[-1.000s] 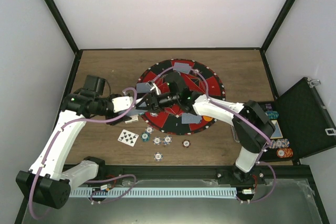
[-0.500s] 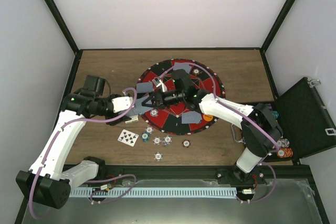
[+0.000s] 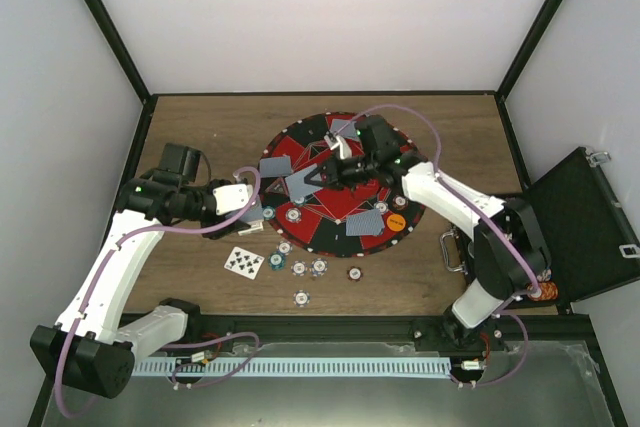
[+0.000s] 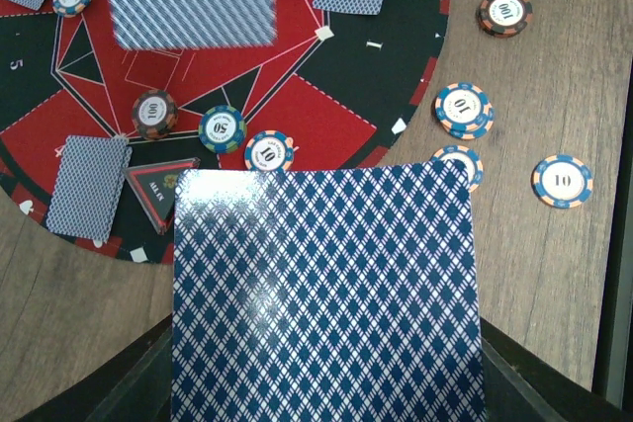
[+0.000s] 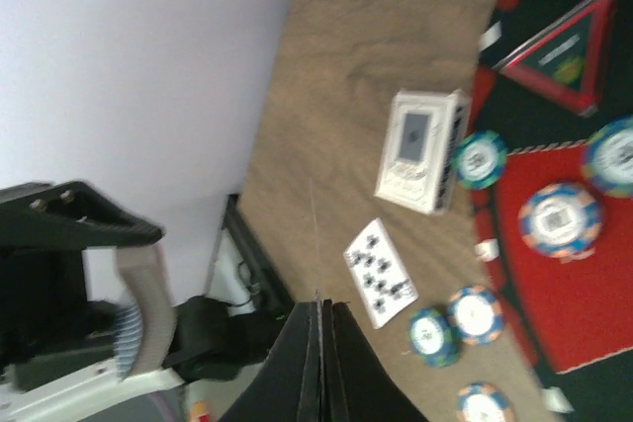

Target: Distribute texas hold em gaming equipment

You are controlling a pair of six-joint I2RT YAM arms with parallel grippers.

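Blue diamond-backed card (image 4: pixel 326 284) pinched in left claw (image 3: pixel 255 215); right claw (image 5: pixel 318 318) clamped on second card (image 3: pixel 300 185).

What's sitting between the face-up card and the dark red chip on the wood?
Three small chips in a row, the teal chip nearest the face-up card; the top view shows it.

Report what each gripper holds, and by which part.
Left gripper holds a blue-backed card, possibly a stack, by its near end. Right gripper pinches a second card by one edge.
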